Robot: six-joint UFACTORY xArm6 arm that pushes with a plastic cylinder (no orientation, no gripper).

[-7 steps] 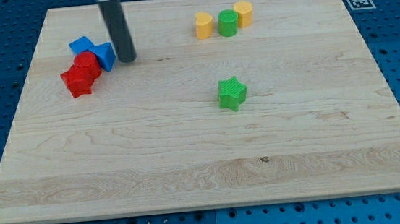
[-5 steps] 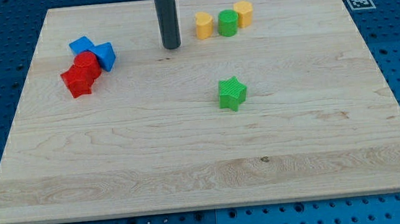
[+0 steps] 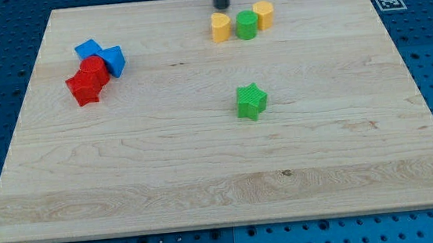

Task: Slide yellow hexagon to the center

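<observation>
Two yellow blocks stand near the board's top edge with a green cylinder [image 3: 246, 24] between them. The right one [image 3: 264, 13] looks like the yellow hexagon. The left yellow block [image 3: 221, 27] has a shape I cannot make out. My rod comes down from the view's top and my tip [image 3: 222, 8] rests just above the left yellow block, close to it. It is left of the hexagon, with a clear gap to it.
A green star [image 3: 252, 101] lies right of the board's middle. At the upper left is a tight cluster of two blue blocks [image 3: 88, 49] [image 3: 114, 60] and two red blocks [image 3: 94, 69] [image 3: 83, 88]. A marker tag [image 3: 385, 1] sits at the top right corner.
My tip has moved from beside the blue blocks at the upper left, rightward and up, to the top edge above the left yellow block. No block has moved.
</observation>
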